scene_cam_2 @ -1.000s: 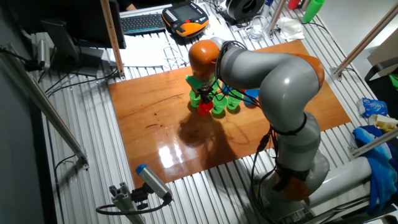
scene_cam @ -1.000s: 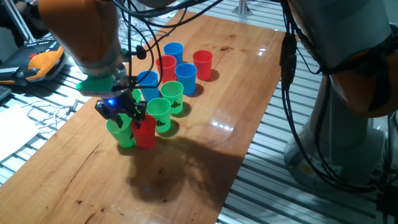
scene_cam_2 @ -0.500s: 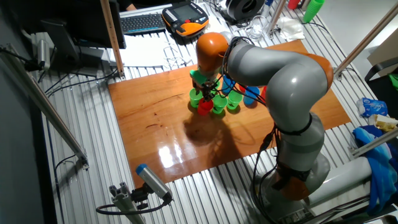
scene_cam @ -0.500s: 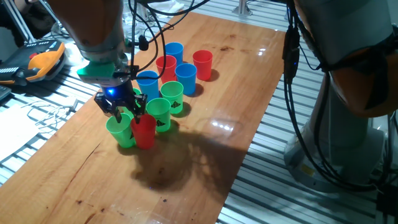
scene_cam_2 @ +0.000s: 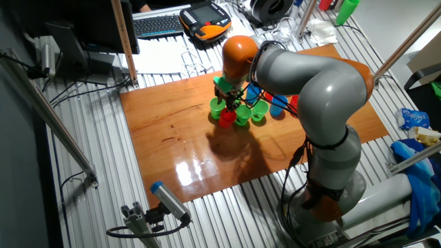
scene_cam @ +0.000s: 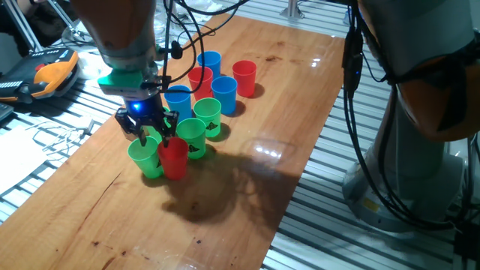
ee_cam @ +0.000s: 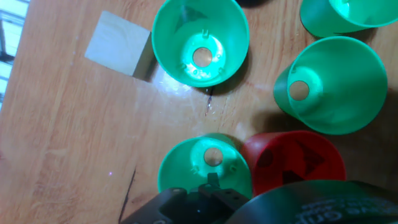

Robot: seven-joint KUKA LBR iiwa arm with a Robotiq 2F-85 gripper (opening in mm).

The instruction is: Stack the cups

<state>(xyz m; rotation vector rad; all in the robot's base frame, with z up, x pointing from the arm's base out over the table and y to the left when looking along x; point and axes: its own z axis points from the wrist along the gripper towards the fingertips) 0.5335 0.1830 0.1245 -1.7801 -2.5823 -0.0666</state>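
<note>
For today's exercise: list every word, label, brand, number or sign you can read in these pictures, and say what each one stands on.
None can be read.
The green cup has a dark side mark: too blurred to read.
The keyboard and the orange and black handset: any print is too small.

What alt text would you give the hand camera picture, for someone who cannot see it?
Looking straight down from the robot's hand at a wooden table: four open green cups and one red cup stand close together, with a small wooden cube at upper left. Dark gripper parts fill the bottom edge.
</note>
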